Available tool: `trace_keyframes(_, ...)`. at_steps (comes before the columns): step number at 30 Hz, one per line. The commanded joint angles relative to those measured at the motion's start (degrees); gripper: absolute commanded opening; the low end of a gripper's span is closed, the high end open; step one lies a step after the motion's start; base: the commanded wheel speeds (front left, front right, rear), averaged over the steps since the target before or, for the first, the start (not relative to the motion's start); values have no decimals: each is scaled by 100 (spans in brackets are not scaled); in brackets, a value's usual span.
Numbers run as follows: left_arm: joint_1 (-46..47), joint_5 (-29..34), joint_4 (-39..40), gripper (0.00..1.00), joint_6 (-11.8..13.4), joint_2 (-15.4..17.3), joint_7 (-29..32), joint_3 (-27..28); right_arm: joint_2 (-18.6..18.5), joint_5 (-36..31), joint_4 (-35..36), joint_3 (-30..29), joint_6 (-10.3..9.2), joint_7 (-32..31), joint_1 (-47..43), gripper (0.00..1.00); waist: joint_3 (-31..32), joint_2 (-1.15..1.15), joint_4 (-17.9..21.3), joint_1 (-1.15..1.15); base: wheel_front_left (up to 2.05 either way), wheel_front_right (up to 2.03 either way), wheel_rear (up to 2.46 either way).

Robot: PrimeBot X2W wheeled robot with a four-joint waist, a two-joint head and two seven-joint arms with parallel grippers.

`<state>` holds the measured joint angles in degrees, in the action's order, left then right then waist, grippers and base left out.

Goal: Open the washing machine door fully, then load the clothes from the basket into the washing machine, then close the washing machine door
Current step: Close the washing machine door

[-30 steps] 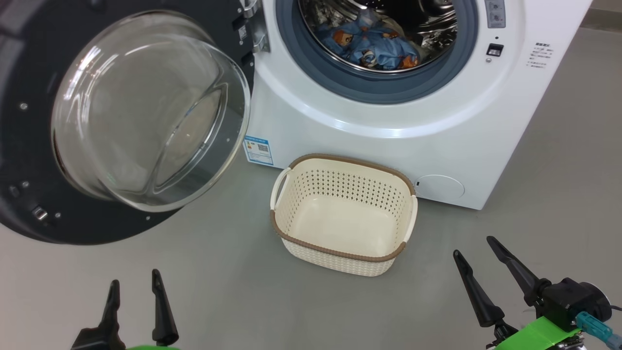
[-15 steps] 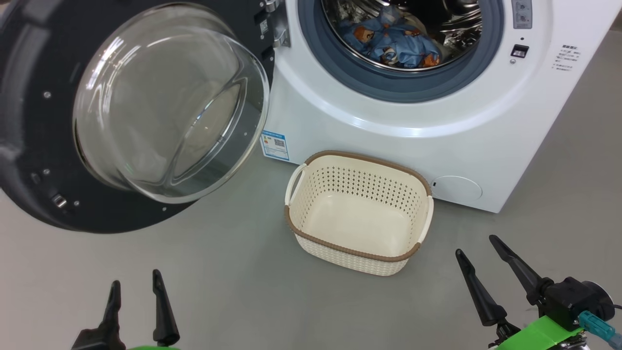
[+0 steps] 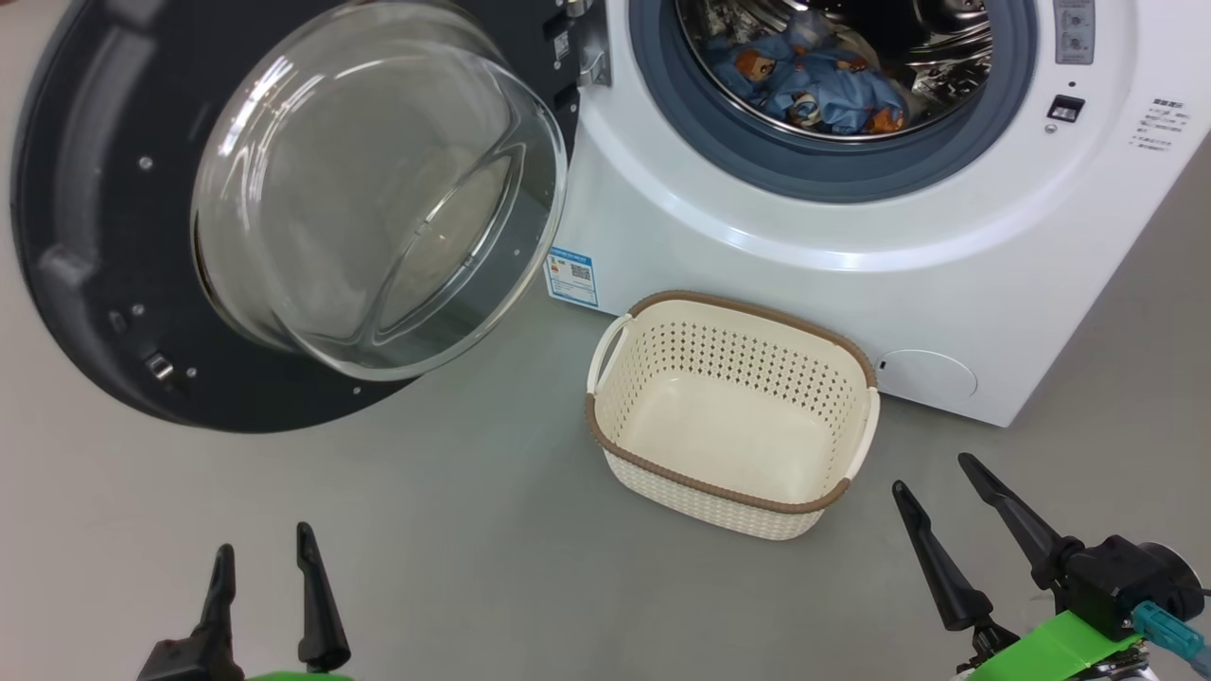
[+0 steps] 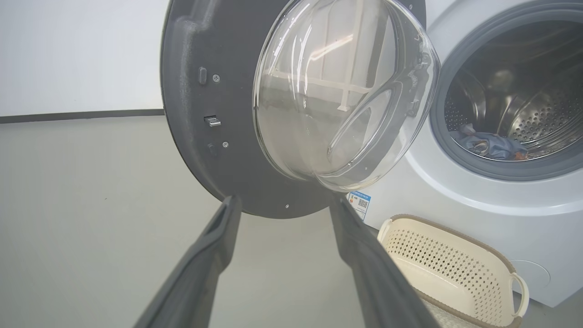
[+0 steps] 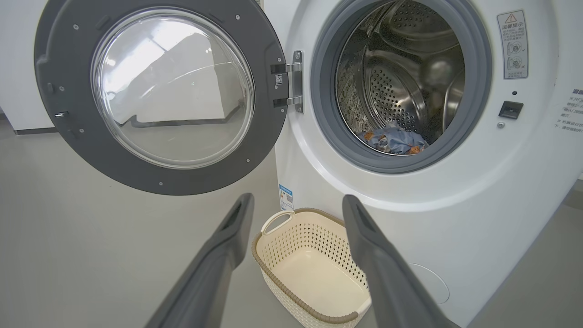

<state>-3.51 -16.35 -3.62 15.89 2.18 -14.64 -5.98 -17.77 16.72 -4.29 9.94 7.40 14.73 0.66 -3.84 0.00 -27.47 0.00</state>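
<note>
Both hands are held empty with fingers spread wide: the left hand at the lower left of the head view, the right hand at the lower right.
The clothes lie inside the washing machine at the upper right, the basket stands empty on the floor just before it, and the washing machine door is swung out at the upper left. Only closing seems left: the door could be pushed unevenly and left unlatched, or the basket knocked by a sweeping arm.

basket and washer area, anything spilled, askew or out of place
Nothing stands out. The basket sits upright and empty, the clothes lie inside the washing machine, and the washing machine door hangs wide open.
</note>
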Motion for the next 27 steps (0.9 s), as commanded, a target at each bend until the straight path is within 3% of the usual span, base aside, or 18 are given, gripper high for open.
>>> trace_keyframes(1, 90, -46, 172, 100, 30, 70, -36, 176, -113, -45, 169, 88, 9, 27, 192, 100, -18, 0, -48, 0, 0, 0, 0)
trace_keyframes(27, 8, -154, 182, 100, 77, 70, -36, 207, -161, -43, 158, 147, 9, 27, 174, 100, 9, 0, -314, 0, 0, 0, 0)
